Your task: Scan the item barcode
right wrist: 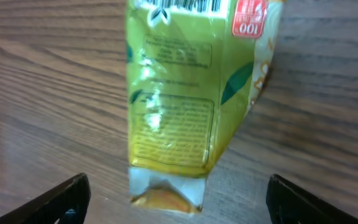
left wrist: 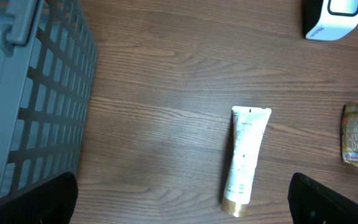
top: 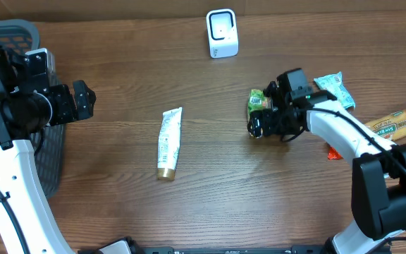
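right gripper [right wrist: 178,183] fingers wide apart, green snack bag [right wrist: 179,93] lies flat between them, not pinched | bag on right half of table [top: 224,204] | left gripper [left wrist: 182,186] wide apart, holds nothing, by left edge | scanner [top: 222,32] at far edge

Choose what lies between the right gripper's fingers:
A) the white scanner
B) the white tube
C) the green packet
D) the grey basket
C: the right wrist view shows the green packet lying between the spread fingers of the right gripper, with wood showing on both sides.
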